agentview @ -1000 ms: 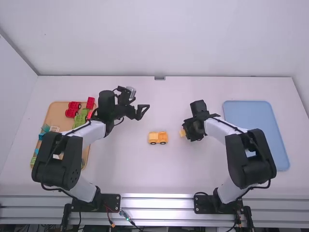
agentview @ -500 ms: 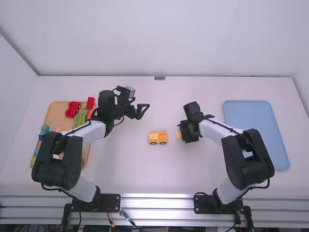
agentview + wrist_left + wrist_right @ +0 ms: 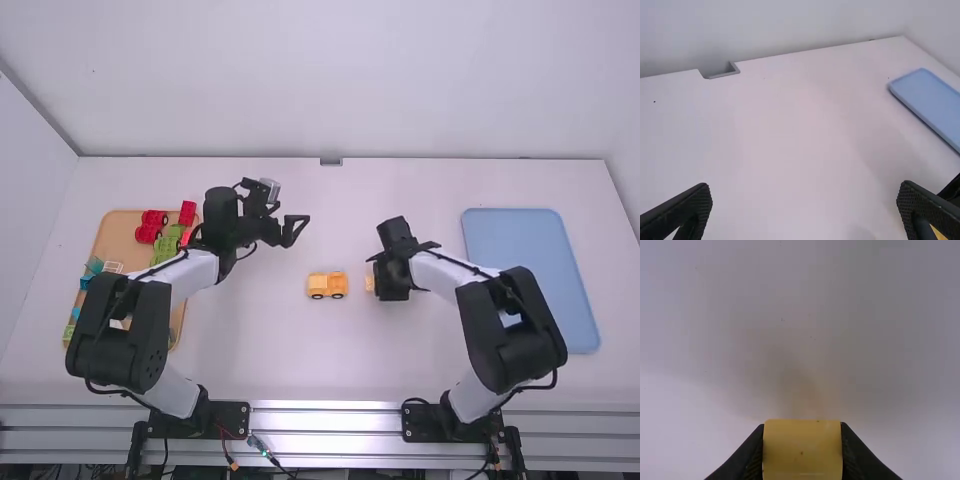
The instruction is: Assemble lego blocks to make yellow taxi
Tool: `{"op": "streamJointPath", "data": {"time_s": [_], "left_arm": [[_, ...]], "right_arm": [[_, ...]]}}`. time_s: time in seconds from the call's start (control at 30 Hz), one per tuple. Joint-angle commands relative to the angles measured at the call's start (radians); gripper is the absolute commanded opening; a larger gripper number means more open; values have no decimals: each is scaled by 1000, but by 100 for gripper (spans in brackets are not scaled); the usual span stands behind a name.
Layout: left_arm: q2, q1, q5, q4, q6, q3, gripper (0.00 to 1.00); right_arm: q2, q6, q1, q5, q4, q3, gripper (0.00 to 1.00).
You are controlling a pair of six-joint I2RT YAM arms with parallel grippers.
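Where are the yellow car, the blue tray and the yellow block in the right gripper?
yellow car (image 3: 327,285): high view, body side
blue tray (image 3: 583,318): high view, lower rim area
yellow block (image 3: 802,445): right wrist view, its face

The left arm (image 3: 190,276) is bent, extending forward from its base; its gripper (image 3: 300,231) has 2 black fingers (image 3: 682,211) spread wide apart. The right arm (image 3: 455,270) is bent forward and inward, its gripper (image 3: 372,281) clamped, the 2 fingers (image 3: 751,455) held slightly apart.
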Motion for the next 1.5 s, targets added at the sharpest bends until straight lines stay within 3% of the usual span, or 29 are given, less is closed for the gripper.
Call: {"op": "streamJointPath", "data": {"time_s": [0.0, 0.13, 0.2, 0.23, 0.27, 0.37, 0.53, 0.73, 0.97, 1.13, 1.17, 1.23, 1.3, 1.33, 1.47], "left_arm": [[4, 8, 7, -1, -3, 20, 99], [4, 8, 7, -3, -3, 20, 99], [4, 8, 7, -3, -3, 20, 99], [4, 8, 8, -3, -3, 20, 99], [4, 8, 7, -3, -3, 20, 99], [4, 8, 7, -3, -3, 20, 99], [4, 8, 7, -3, -3, 20, 99], [4, 8, 7, -4, -3, 20, 99], [4, 8, 7, -7, -3, 20, 99], [4, 8, 6, -7, -3, 20, 99], [4, 8, 7, -7, -2, 20, 99], [4, 8, 6, -7, -2, 20, 99], [4, 8, 4, -7, -1, 20, 99], [4, 8, 4, -7, 2, 20, 99], [4, 9, 3, 5, 5, 20, 99]], "right_arm": [[-11, 32, 3, 3, 24, -29, 0], [-11, 55, 1, 4, 44, -44, 0], [-11, 46, -5, 2, 44, -44, 16], [-11, 44, -10, -3, 44, -44, 39], [-11, 38, -13, -4, 45, -44, 52], [-11, 23, -19, -6, 47, -44, 73], [-11, 23, -20, -4, 47, -44, 98], [-13, -104, -35, -38, 65, -15, 99], [-48, -404, -117, -178, -84, 151, 99], [-53, -925, -185, -483, -173, 314, 99], [-53, -1149, -200, -565, -212, 354, 99], [-53, -1329, -214, -608, -255, 387, 99], [-53, -1564, -224, -536, -268, 405, 99], [-53, -1590, -223, -513, -266, 405, 99], [-53, -1830, -223, -121, -180, 396, 99]]}}
